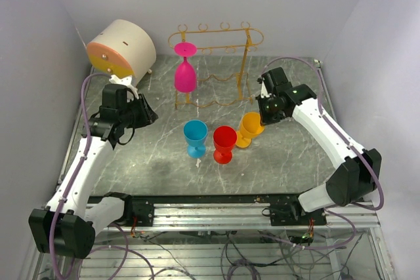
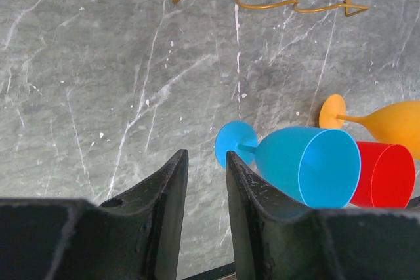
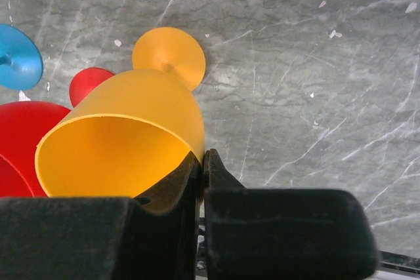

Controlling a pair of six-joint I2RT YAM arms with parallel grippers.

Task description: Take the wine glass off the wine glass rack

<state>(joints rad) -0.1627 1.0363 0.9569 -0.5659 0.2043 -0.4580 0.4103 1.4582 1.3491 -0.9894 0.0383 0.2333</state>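
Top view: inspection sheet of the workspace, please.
Surface: grey marble table, white flecks.
Job's things: rack at back, pink glass hanging upside down on it; blue glass, red glass, orange glass in front.
Clutter: cream box back left.
Grippers: left gripper open, empty; right gripper shut on orange glass rim.
Cables: purple cables along both arms; loose wires at near edge.
Surroundings: white walls on three sides.

Four wine glasses: pink glass (image 1: 185,73), blue glass (image 1: 195,134), red glass (image 1: 224,141), orange glass (image 1: 251,126); one wire rack (image 1: 245,63); one round box (image 1: 125,47)
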